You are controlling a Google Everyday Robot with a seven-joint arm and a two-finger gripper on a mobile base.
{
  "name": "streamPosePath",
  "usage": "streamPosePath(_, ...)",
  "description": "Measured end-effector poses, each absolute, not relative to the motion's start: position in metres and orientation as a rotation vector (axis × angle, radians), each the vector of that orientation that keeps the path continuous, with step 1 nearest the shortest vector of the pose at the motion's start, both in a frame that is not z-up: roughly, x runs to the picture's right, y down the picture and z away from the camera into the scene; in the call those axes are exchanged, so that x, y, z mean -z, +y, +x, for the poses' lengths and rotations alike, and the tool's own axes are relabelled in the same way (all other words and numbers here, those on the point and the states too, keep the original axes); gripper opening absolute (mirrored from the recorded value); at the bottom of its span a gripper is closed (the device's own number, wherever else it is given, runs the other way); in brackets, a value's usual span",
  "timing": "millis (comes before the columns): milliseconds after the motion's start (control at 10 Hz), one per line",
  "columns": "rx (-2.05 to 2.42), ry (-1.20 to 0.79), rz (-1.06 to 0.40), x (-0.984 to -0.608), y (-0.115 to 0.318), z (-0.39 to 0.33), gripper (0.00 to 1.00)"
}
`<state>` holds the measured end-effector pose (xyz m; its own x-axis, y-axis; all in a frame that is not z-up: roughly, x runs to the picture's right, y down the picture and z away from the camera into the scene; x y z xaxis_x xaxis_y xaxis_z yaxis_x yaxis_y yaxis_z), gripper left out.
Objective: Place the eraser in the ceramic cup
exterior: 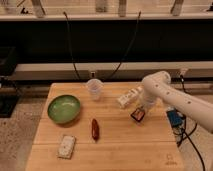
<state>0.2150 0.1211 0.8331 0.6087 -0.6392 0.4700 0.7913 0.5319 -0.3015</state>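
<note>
The eraser point(138, 115), a small dark block with orange and white patches, is at the right side of the wooden table point(115, 150). My gripper point(140, 107) reaches down from the white arm point(170, 95) and is right at the eraser's top. Whether it holds the eraser cannot be told. The ceramic cup point(94, 88), pale and tapered, stands upright near the table's far edge, well to the left of the gripper.
A white bottle with a label point(128, 97) lies just left of the gripper. A green bowl point(64, 108) sits at the left. A dark red oblong thing point(95, 129) and a whitish speckled slab point(66, 146) lie nearer the front. Black cables hang behind the table.
</note>
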Motion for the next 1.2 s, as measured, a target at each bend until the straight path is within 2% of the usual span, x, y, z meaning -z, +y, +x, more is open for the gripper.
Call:
streamPosePath(400, 1.054, -0.363, -0.360, -0.826, 0.083, 0.171, 0.00)
streamPosePath(800, 1.197, -0.436, -0.195, -0.850, 0.038, 0.142, 0.00)
streamPosePath(1200, 1.258, -0.472, -0.089, -0.859, 0.006, 0.123, 0.00)
